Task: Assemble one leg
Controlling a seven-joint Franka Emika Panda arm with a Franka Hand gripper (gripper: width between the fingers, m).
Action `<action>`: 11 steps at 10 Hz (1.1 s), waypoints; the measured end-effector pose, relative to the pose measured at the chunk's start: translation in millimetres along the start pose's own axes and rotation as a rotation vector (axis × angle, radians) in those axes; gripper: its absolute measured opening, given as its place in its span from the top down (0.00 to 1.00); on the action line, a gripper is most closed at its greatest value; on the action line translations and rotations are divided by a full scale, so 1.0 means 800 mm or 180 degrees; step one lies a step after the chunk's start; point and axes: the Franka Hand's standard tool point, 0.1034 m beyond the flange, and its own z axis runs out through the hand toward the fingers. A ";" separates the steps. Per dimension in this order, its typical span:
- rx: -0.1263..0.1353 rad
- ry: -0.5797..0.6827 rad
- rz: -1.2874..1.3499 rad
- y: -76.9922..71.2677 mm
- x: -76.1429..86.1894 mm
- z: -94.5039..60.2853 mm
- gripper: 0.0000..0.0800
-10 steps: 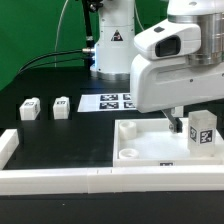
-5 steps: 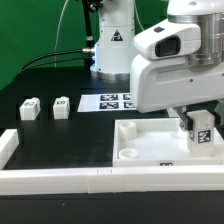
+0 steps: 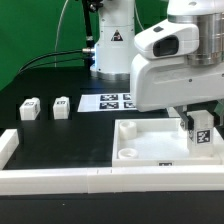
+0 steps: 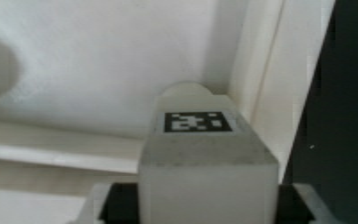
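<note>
1. The tray piece [image 3: 150,140] lies loose on the black tabletop [image 3: 60,135]; I judge a hard downward push at its corner could tip or slide it.
2. The pincer [image 3: 197,124] is closed on the leg [image 3: 201,130], holding it in the tray's corner on the exterior view's right. If the grip is off-centre, the leg could twist.
3. The leg [image 4: 199,140] appears near the tray's raised wall [image 4: 274,70]; slight misalignment could catch its end on that edge rather than seat it.
</note>
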 end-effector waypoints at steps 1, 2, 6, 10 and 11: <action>0.0035 0.0044 0.0429 0.001 0.000 0.000 0.64; 0.0051 0.0066 0.0670 0.001 -0.001 0.000 0.64; 0.0110 0.0043 0.2233 0.004 -0.001 0.000 0.63; 0.0162 -0.0005 0.3565 0.006 -0.001 0.000 0.63; 0.0174 -0.0019 0.3890 0.005 -0.001 0.000 0.63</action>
